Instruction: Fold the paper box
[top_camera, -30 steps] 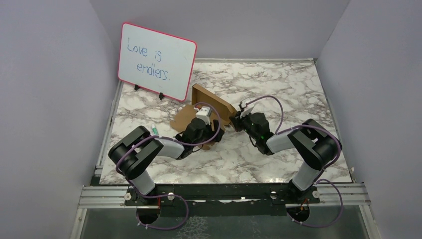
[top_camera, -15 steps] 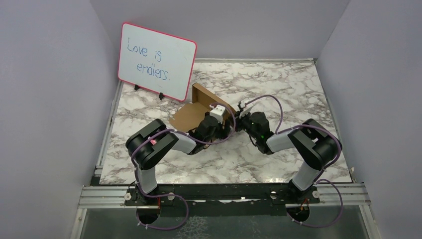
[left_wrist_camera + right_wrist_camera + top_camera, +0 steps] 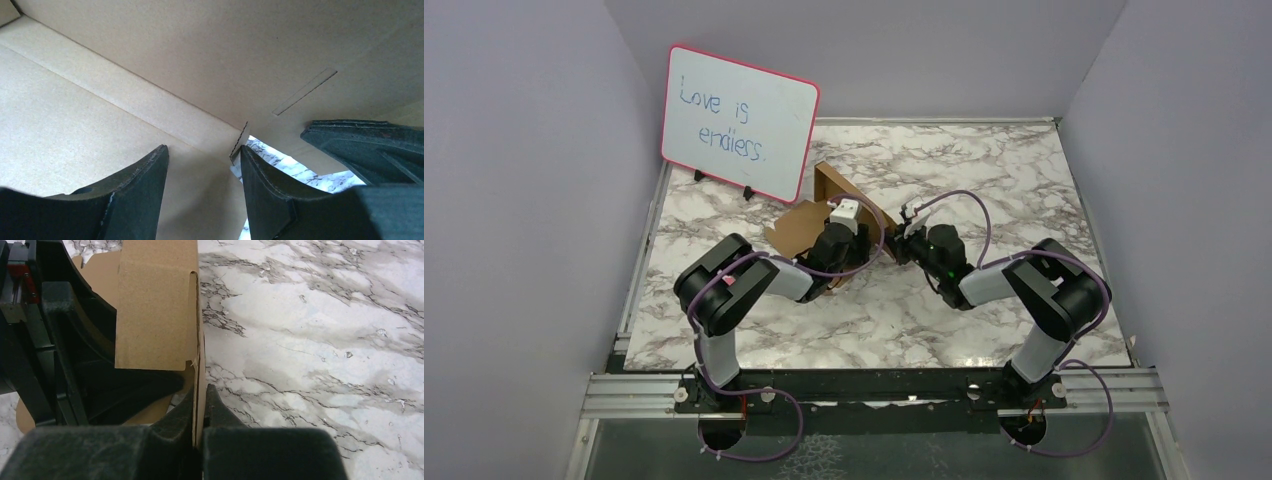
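**A:** How is the left arm posed?

**B:** It is folded low with the elbow up, reaching rightward below the pink-framed whiteboard [image 3: 739, 120]. The left gripper [image 3: 202, 155] points into the paper box [image 3: 796, 228], which lies on the marble table [image 3: 984, 170] just below the whiteboard's lower right corner. Its jaws stand partly apart and pinch nothing.

**A:** What is the box like?

**B:** It is plain brown cardboard, matte and creased, and only half formed. One panel lies flat and one wall stands up, running rightward from the whiteboard's corner. A thin slot is cut in that wall. The left gripper's black fingers [image 3: 135, 195] and one of the right gripper's are inside it.

**A:** And the right arm?

**B:** It is also bent low, with its forearm angled toward the whiteboard. The right gripper [image 3: 200, 390] is clamped tight on the thin edge of the upright wall.
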`<state>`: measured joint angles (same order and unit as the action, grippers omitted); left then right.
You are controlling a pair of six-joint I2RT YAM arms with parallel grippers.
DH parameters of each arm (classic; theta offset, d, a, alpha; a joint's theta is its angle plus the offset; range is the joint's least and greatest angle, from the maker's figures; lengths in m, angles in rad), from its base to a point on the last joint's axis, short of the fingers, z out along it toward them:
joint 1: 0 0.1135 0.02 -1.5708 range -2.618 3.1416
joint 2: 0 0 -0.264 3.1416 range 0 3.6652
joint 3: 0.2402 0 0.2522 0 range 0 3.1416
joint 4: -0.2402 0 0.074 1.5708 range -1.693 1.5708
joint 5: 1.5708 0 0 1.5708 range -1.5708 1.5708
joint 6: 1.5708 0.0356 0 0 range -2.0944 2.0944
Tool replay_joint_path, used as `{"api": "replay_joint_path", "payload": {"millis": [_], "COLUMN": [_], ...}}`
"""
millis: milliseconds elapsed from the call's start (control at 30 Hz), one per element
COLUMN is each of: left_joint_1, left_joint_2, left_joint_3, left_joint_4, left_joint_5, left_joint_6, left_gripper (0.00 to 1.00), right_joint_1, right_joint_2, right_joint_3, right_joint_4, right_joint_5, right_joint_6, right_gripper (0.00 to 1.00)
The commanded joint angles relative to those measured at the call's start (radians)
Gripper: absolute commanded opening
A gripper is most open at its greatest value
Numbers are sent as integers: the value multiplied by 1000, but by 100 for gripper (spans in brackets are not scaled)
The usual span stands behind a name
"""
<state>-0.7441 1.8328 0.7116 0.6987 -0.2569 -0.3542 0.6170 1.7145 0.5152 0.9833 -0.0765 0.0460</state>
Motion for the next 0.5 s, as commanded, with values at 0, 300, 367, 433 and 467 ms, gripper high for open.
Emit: {"api": "replay_joint_path", "payload": {"millis": [0,300,367,433,467], "left_joint_1": [11,18,21,25,26], "left_joint_2": [-32,-106,-136,-170,-190], "left_joint_3": [4,-42,-56,-73,-81], "left_joint_4": [23,44,48,55,59], "left_joint_5": [60,123,135,149,154], "left_joint_6": [-77,-173,-197,-222,-232], "left_gripper": [56,57,59,62,63], "right_joint_1": [9,61,70,76,79], "right_joint_2": [21,49,53,60,64], "right_joint_3": [-1,-19,-15,-12,-12], "right_joint_4": [-9,58,58,60,61], "right_joint_5": [5,254,281,295,300], "right_joint_6": [-22,-3,-5,-3,-2], "right_gripper": [1,1,1,1,1]}}
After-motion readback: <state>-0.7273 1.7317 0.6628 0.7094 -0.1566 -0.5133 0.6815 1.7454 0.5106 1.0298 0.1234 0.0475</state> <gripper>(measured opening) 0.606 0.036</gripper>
